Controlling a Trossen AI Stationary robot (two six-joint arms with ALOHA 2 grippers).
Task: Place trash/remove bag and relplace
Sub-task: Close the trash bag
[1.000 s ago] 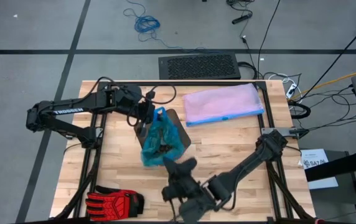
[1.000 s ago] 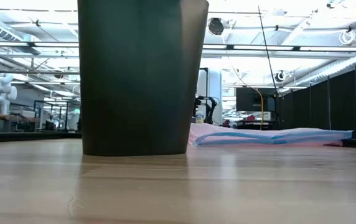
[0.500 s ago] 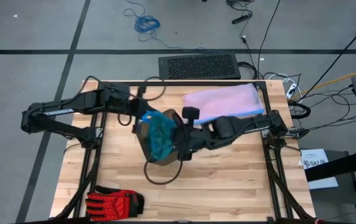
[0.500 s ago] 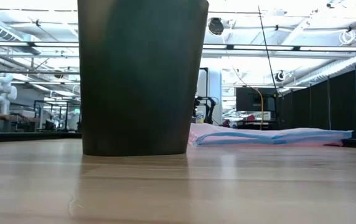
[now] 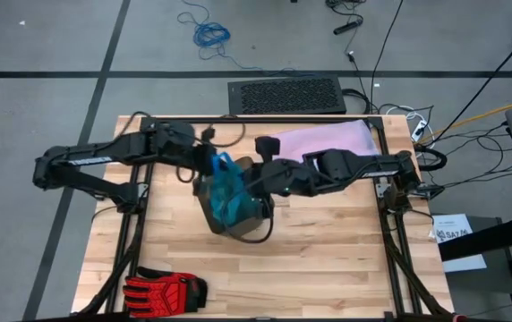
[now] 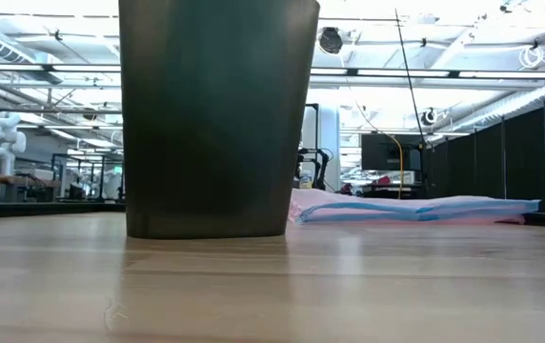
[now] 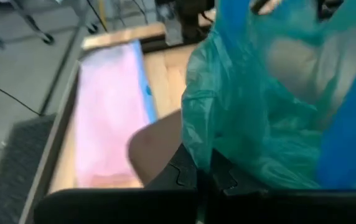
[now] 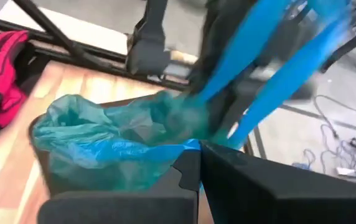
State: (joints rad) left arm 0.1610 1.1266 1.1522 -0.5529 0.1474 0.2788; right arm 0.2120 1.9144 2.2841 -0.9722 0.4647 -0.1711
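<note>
We have the thin translucent teal-green plastic bag [image 5: 231, 192] bunched over the mouth of the dark, tapered plastic bin [image 6: 217, 114] on the wooden counter [image 5: 328, 250]. Our left end effector [image 5: 209, 164] is clamped on the bag's plastic at the bin's far-left rim; our right end effector [image 5: 254, 185] pinches its blue drawstring loops [image 8: 271, 56]. If we pull unevenly, the film could tear, slip free, or tip the bin toward the pale lilac bag [image 5: 323, 143].

Red glove on table [image 5: 328, 241] near side; bin [image 5: 238, 201], lilac bag [image 5: 323, 143] blocking far side.
</note>
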